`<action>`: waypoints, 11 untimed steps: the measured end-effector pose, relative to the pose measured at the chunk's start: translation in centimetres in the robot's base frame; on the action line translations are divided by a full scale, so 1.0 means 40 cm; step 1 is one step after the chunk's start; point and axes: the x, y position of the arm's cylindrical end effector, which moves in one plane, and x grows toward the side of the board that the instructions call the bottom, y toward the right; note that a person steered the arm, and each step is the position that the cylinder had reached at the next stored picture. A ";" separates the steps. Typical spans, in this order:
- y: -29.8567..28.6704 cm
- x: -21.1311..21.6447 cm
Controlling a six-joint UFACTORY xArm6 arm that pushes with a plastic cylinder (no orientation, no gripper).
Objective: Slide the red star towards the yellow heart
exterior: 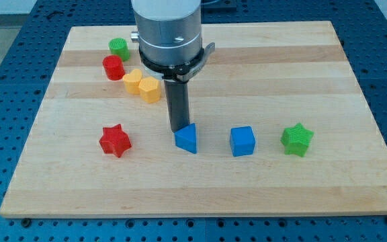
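Observation:
The red star [115, 140] lies on the wooden board at the lower left. The yellow heart [133, 81] lies above it, touching a yellow hexagon block [150, 89] on its right. My tip [178, 129] is right of the red star, just above and touching the top of a blue triangular block [187, 138]. The rod hangs from the grey arm at the view's top.
A red cylinder [113, 67] and a green cylinder [118, 48] sit at the upper left, close to the heart. A blue cube [242, 141] and a green star [296, 139] lie to the right. The board's edge [193, 210] runs along the bottom.

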 end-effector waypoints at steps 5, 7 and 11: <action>0.029 -0.174; -0.134 -0.077; -0.303 0.221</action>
